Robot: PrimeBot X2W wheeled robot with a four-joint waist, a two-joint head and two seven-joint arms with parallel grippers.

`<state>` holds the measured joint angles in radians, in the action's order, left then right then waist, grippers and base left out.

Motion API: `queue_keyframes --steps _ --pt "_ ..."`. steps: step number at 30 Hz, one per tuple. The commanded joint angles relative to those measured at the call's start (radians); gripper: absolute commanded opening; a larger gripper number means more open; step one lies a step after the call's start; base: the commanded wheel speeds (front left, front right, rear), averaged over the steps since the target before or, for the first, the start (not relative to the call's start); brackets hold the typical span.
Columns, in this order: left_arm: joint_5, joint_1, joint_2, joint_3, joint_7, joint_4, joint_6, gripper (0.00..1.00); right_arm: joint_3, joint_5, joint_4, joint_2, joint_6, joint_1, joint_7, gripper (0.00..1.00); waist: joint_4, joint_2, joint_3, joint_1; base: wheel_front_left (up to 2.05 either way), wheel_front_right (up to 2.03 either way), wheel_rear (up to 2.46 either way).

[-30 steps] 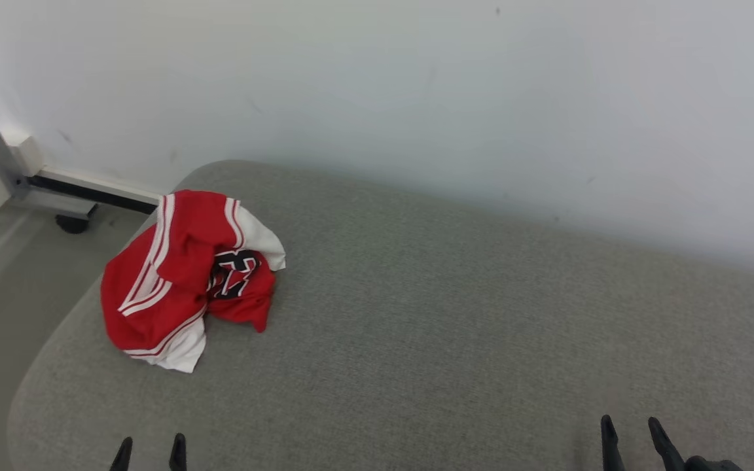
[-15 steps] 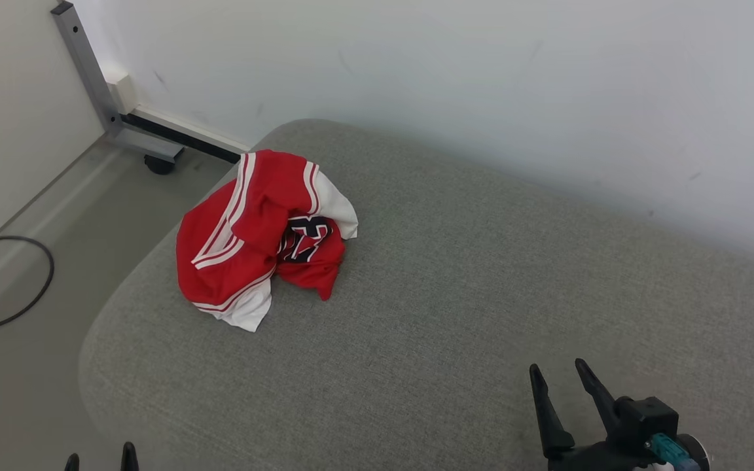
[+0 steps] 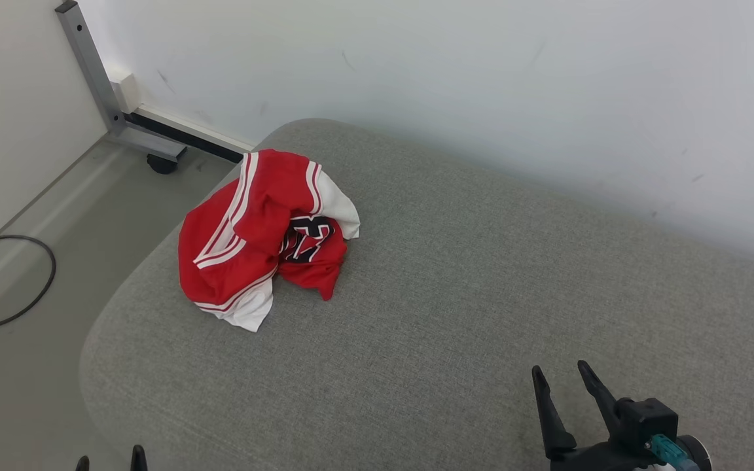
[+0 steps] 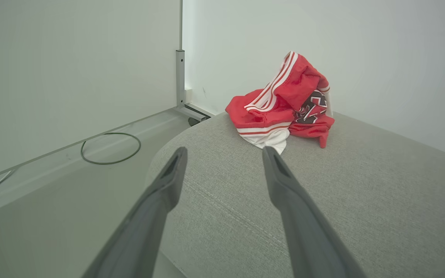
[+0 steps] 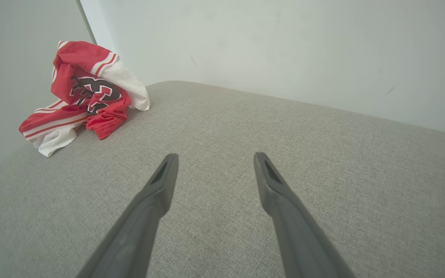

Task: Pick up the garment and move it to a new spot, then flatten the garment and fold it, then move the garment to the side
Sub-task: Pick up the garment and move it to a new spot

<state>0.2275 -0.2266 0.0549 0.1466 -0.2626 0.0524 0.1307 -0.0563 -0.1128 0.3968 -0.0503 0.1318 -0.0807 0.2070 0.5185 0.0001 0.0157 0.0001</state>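
The garment (image 3: 256,239) is a crumpled red piece with white stripes and a black print, heaped near the far left corner of a grey cushioned surface (image 3: 455,288). It also appears in the left wrist view as the garment (image 4: 284,102) and in the right wrist view as the garment (image 5: 83,96). My left gripper (image 3: 110,457) stands open at the bottom left, short of the garment, by the cushion's near left edge. My left gripper (image 4: 224,154) has nothing between its fingers. My right gripper (image 3: 560,374) is open over the near right of the cushion, and my right gripper (image 5: 211,159) is empty too.
A white wall (image 3: 482,85) runs behind the cushion. To the left lies the floor (image 3: 17,275) with a dark cable loop (image 3: 23,294) and a metal frame leg (image 3: 99,85) on a caster (image 3: 161,163). The cushion's rounded left edge drops to the floor.
The head camera has swung left and down, so the whole scene shifted right. My right gripper shows more of itself. The garment lies as before.
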Motion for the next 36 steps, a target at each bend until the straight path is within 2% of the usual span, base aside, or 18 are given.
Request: queue_keyframes --steps 1,6,9,12,15,16,17,21,29,36 --pt "0.004 0.008 -0.004 -0.003 -0.003 0.011 -0.001 1.0 0.003 0.005 -0.003 0.0 -0.002 0.002 0.004 1.0 -0.002 -0.0001 0.003 -0.0001 0.0 0.0 0.0" --pt "0.017 0.048 -0.004 -0.034 -0.003 0.075 -0.001 1.0 0.011 0.01 -0.015 0.0 -0.002 0.024 0.001 1.0 -0.005 -0.0001 0.003 -0.0001 0.0 0.0 0.0" --pt "0.047 0.114 0.025 -0.092 0.0 0.146 -0.001 1.0 0.02 0.018 -0.03 0.0 -0.002 0.041 -0.005 1.0 -0.004 -0.0001 -0.003 -0.0001 0.0 0.0 0.0" --pt "0.088 0.232 0.068 -0.15 0.023 0.215 -0.001 1.0 0.025 0.039 -0.058 0.0 -0.002 0.056 -0.026 1.0 -0.002 -0.0001 -0.028 -0.0001 0.0 0.0 0.0" --pt "0.12 0.358 0.083 -0.167 0.048 0.274 -0.001 1.0 0.034 0.057 -0.104 -0.012 -0.002 0.067 -0.049 1.0 0.001 -0.0001 -0.066 -0.0001 0.0 0.0 0.0" --pt "0.152 0.45 0.076 -0.158 0.094 0.33 -0.005 1.0 0.034 0.067 -0.139 -0.025 -0.002 0.079 -0.066 1.0 0.002 -0.0001 -0.094 -0.0001 0.0 0.0 0.0" --pt "0.152 0.45 0.076 -0.158 0.094 0.33 -0.005 1.0 0.034 0.067 -0.139 -0.025 -0.002 0.079 -0.066 1.0 0.002 -0.0001 -0.094 -0.0001 0.0 0.0 0.0" --pt "0.189 0.644 0.074 -0.16 0.196 0.477 -0.006 1.0 0.015 0.088 -0.225 -0.051 -0.002 0.093 -0.11 1.0 -0.005 -0.0001 -0.15 -0.0001 0.0 0.0 0.0" --pt "0.271 0.922 0.073 -0.104 0.276 0.691 -0.038 1.0 -0.098 0.092 -0.41 -0.148 -0.002 0.08 -0.23 1.0 -0.135 -0.0001 -0.327 -0.0001 0.0 0.0 0.0" --pt "0.281 1.063 0.085 -0.115 0.291 0.839 -0.034 1.0 -0.105 0.076 -0.522 -0.218 -0.002 0.128 -0.294 1.0 -0.207 -0.0001 -0.414 -0.0001 0.0 0.0 0.0"
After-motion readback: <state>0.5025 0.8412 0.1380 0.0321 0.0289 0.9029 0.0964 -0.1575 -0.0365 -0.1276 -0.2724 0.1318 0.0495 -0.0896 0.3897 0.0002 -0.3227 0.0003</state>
